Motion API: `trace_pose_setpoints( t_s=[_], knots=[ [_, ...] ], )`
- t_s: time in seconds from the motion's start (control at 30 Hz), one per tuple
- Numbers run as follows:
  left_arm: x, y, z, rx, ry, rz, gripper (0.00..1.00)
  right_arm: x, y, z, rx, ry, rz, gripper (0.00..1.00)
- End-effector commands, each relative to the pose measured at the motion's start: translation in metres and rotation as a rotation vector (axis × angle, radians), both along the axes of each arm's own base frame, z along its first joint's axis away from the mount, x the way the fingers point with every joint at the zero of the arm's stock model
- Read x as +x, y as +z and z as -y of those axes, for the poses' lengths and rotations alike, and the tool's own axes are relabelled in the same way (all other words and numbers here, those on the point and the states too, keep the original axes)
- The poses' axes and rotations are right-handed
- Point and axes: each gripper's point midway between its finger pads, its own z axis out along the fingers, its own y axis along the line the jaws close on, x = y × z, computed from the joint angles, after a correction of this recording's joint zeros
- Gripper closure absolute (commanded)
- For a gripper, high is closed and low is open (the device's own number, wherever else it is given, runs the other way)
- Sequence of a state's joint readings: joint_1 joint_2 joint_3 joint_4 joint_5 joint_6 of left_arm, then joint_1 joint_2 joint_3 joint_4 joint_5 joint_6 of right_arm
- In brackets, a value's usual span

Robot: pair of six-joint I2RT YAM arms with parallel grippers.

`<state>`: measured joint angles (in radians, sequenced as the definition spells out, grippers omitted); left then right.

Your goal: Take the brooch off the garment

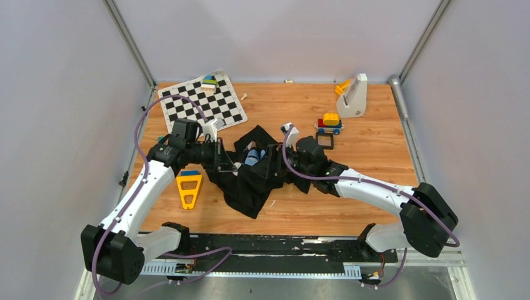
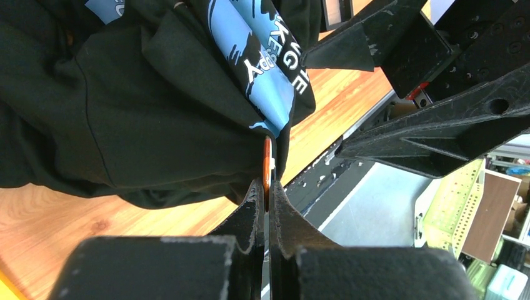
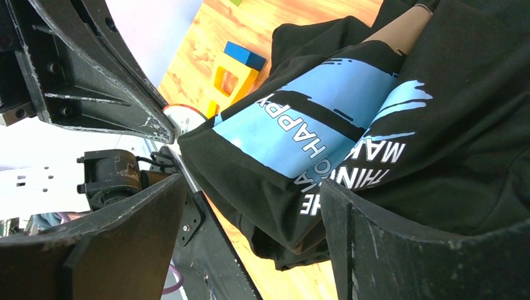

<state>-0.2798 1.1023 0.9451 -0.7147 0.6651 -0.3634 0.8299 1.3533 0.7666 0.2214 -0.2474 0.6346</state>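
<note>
The garment [image 1: 253,178], a black T-shirt with a light-blue graphic and white lettering, lies bunched at mid-table between both arms. My left gripper [image 1: 229,160] is at its left side. In the left wrist view the gripper [image 2: 267,192] is shut on the thin coppery brooch [image 2: 267,164], seen edge-on at the hem of the garment [image 2: 144,106] under the blue print. The brooch's rim also shows in the right wrist view [image 3: 182,114]. My right gripper [image 1: 275,165] is open, with its jaws wide apart [image 3: 250,190] around a raised fold of the garment [image 3: 325,137].
A checkerboard [image 1: 203,103] lies at the back left. A yellow triangular frame [image 1: 189,189] with a blue block lies left of the shirt. A toy car [image 1: 329,123], a small black square tray [image 1: 325,140] and a white stand [image 1: 354,95] are at the back right.
</note>
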Motion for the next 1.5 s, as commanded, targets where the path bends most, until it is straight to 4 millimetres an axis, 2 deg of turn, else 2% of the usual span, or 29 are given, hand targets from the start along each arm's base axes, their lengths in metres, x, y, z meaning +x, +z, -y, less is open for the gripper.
trace_pose_setpoints(
  t_s=[0.0,0.33,0.53,0.73,1.03,1.1,1.4,1.47],
  knots=[
    [0.001,0.018,0.003,-0.045,-0.001,0.053,1.00,-0.004,0.015,-0.006,0.038,0.038,0.018,0.20],
    [0.001,0.022,0.011,-0.101,-0.029,0.045,1.00,-0.011,0.008,-0.014,0.069,0.081,-0.036,0.17],
    [0.002,0.025,0.019,-0.157,-0.046,0.021,1.00,-0.017,0.004,-0.017,0.092,0.110,-0.061,0.18],
    [0.005,0.026,0.021,-0.179,-0.051,0.014,1.00,-0.017,0.010,-0.021,0.103,0.116,-0.071,0.19],
    [0.003,0.032,0.028,-0.253,-0.084,0.002,1.00,-0.027,0.020,-0.036,0.233,0.190,-0.121,0.24],
    [0.003,0.032,0.028,-0.259,-0.085,0.002,1.00,-0.027,0.022,-0.037,0.246,0.192,-0.123,0.26],
    [0.000,0.030,0.024,-0.257,-0.082,-0.016,1.00,-0.017,0.022,-0.030,0.212,0.130,-0.083,0.53],
    [0.000,0.028,0.024,-0.248,-0.084,-0.024,1.00,-0.015,0.022,-0.027,0.203,0.113,-0.072,0.54]
  ],
)
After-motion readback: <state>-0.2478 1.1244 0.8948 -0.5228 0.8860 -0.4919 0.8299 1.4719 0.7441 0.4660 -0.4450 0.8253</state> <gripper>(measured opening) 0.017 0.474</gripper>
